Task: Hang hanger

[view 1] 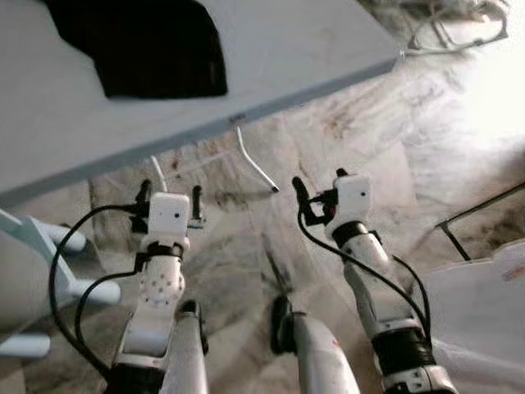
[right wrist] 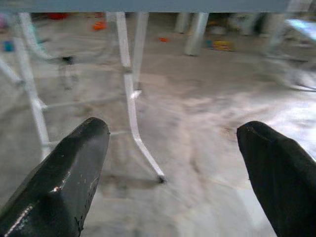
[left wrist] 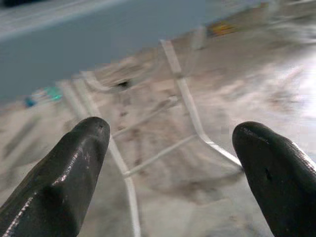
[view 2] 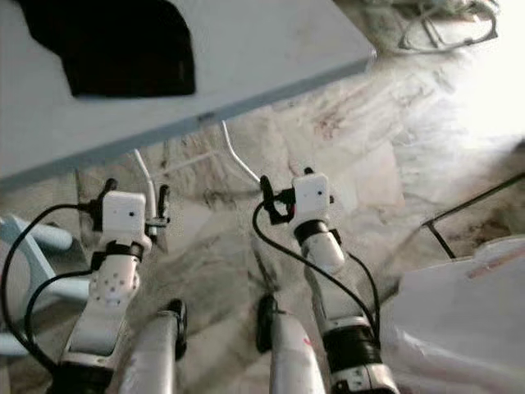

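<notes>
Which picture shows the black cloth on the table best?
The left eye view shows it best: the black cloth lies large and dark on the grey table, with its lower edge in plain sight. The right eye view shows the same cloth, a little more cut off at the top corner. The wrist views look under the table at the white legs.

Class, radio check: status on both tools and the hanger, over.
Left tool open, empty, low by the table. Right tool open, empty, over bare floor. No hanger held; wire frame on floor far right, possibly one. Table legs ahead.
</notes>
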`<state>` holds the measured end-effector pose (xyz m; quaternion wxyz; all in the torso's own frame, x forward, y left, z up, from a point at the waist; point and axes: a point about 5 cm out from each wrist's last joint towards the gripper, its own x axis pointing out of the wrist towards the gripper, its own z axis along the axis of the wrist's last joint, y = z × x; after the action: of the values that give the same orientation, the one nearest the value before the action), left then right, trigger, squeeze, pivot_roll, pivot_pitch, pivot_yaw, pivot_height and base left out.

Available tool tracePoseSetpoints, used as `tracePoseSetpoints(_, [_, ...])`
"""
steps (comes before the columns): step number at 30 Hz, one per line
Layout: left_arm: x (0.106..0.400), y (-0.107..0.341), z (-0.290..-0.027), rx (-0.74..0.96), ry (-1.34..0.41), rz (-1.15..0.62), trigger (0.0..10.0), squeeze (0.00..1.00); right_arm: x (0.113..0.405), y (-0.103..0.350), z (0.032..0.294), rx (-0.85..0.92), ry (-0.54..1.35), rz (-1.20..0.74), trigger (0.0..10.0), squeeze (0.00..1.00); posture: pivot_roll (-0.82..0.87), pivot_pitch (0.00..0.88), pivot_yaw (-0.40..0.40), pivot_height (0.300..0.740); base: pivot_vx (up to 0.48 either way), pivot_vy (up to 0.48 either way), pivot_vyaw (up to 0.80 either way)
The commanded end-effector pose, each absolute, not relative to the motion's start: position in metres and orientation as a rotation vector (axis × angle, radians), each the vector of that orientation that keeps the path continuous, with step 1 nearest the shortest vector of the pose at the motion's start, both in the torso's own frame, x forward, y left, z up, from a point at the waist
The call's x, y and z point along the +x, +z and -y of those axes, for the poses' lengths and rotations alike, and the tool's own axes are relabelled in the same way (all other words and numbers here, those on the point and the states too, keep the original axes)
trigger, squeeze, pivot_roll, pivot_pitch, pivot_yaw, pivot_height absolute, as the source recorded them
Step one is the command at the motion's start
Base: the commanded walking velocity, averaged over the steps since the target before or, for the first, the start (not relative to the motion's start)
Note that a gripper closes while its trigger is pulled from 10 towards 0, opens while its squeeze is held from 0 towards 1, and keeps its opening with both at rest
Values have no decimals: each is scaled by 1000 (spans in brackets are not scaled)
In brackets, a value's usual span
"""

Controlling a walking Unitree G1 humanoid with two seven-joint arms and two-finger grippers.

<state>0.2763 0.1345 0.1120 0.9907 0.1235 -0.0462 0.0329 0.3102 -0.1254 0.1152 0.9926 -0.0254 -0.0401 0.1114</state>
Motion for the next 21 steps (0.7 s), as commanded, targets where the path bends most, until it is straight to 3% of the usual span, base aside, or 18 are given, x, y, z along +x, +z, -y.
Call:
tracePoseSetpoints(1, [274, 107, -134, 260, 58, 70, 10000, 0, 306, 110, 128, -49, 219, 65, 10000, 0, 22, 300, -83, 740, -345, -334, 0])
tracePoseSetpoints(7, [274, 107, -134, 266, 62, 69, 10000, 0, 307, 110, 128, -51, 223, 66, 10000, 0, 25, 296, -81, 740, -330, -337, 0])
tracePoseSetpoints(13, [274, 106, -135, 247, 71, 63, 10000, 0, 306, 110, 127, -51, 224, 67, 10000, 0, 24, 295, -82, 740, 0, 0, 0])
tracePoseSetpoints(16, [275, 104, -135, 222, 75, 34, 10000, 0, 307, 110, 127, -52, 226, 69, 10000, 0, 24, 295, -82, 740, 0, 349, 0])
tracePoseSetpoints(21, [276, 102, -138, 224, 99, 16, 10000, 0, 306, 113, 126, -44, 233, 84, 10000, 0, 23, 295, -78, 740, 0, 480, 629])
